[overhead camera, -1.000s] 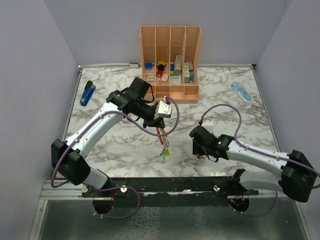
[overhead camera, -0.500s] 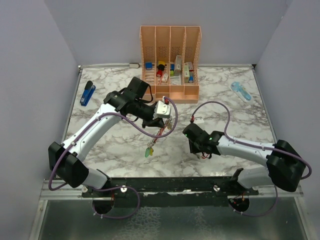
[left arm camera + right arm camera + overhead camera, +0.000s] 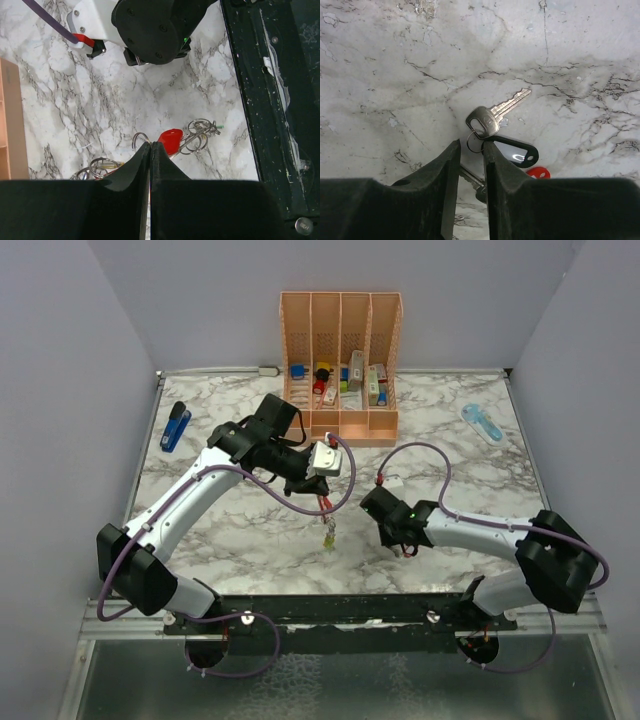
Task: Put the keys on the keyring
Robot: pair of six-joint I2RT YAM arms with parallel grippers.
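Wide lane open on the counter (image 3: 500,480) toward the far right corner. Middle's crowded: left arm (image 3: 190,495), right arm (image 3: 480,535), keyring (image 3: 170,141) dangling from the left claw (image 3: 150,146). Rack (image 3: 340,340) blocks the far edge.

An orange organizer (image 3: 340,335) stands at the back of the tabletop (image 3: 500,475). A blue stapler (image 3: 175,426) lies left, a pale-blue object (image 3: 482,423) right.

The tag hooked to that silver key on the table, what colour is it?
Black tag with a pale window, clearest in the right wrist view.
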